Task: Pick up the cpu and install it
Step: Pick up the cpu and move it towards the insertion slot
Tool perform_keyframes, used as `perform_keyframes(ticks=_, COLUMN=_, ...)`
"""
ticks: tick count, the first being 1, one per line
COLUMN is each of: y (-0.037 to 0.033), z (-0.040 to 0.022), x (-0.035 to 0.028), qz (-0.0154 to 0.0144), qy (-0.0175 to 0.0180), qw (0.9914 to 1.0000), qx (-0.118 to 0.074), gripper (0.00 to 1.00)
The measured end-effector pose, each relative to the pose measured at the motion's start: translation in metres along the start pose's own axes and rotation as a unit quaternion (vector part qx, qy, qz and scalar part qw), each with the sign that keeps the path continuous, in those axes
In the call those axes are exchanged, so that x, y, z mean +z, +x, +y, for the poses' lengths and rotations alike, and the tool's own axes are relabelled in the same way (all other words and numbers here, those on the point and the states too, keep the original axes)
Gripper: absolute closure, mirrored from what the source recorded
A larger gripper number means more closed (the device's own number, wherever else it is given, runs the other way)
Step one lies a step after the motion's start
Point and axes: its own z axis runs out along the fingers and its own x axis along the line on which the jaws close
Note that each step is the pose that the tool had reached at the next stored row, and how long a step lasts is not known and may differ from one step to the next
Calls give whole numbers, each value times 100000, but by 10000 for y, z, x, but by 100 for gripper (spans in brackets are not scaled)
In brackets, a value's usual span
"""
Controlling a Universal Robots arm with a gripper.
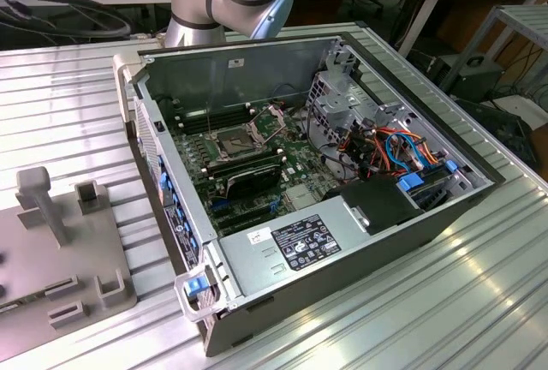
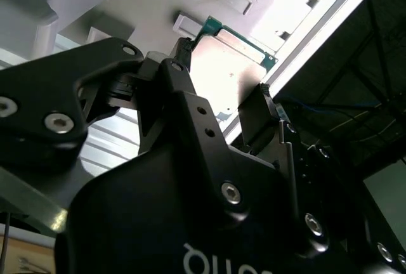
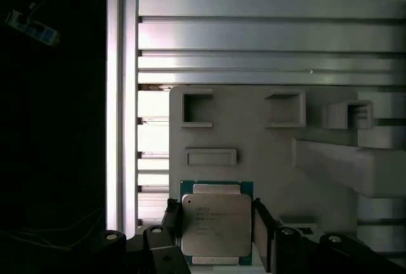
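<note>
This looks like the pick-up step. The pincer [image 3: 215,209] is pinching the cpu [image 3: 216,231] by two opposite edges, so the chip sits right between its fingers, over the grey holder [image 3: 254,134] on the table [image 3: 266,33]. Lifting calls for a tight, flat, steady hold.

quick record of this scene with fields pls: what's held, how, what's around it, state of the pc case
held item: cpu, metal top towards the first wrist view
grasp: end effector shut on the cpu, one finger on each of two opposite edges
behind cpu: grey fixture block with recesses, on a ribbed aluminium table
computer case: open on the table, motherboard socket exposed
install status: cpu not yet in the socket
</note>
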Motion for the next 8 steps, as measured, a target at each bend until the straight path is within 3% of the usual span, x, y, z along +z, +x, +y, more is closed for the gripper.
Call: perform_keyframes(ticks=8, y=0, z=3, x=-102, qz=-2, qy=-8, qw=100000, qx=0, gripper=45)
